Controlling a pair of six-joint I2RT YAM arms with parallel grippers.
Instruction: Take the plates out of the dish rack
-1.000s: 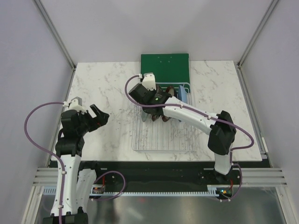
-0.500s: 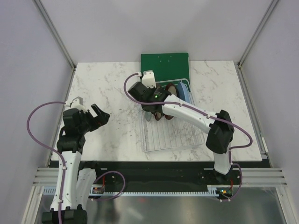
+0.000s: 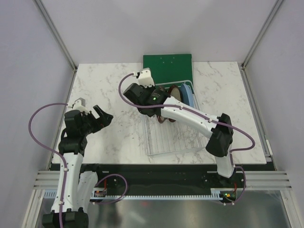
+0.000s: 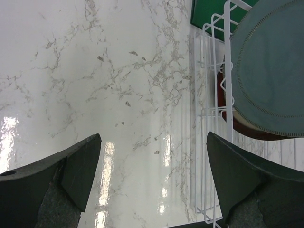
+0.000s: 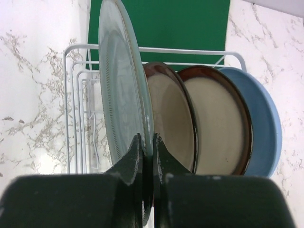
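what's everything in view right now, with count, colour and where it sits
grey-green plate: 1, grey-green, upright at one end of the plate row, rim pinched
red-brown plates: 2, dark red-brown rims, cream centres, upright mid-row in the rack
light blue plate: 1, light blue, upright at the row's other end
dish rack: 1, white wire, on the table in front of the board
green board: 1, dark green, leaning against the wall at the table's far edge
table: 1, white marble pattern
left gripper: 1, black, open, over the table left of the rack
right gripper: 1, black, shut on the grey-green plate's rim
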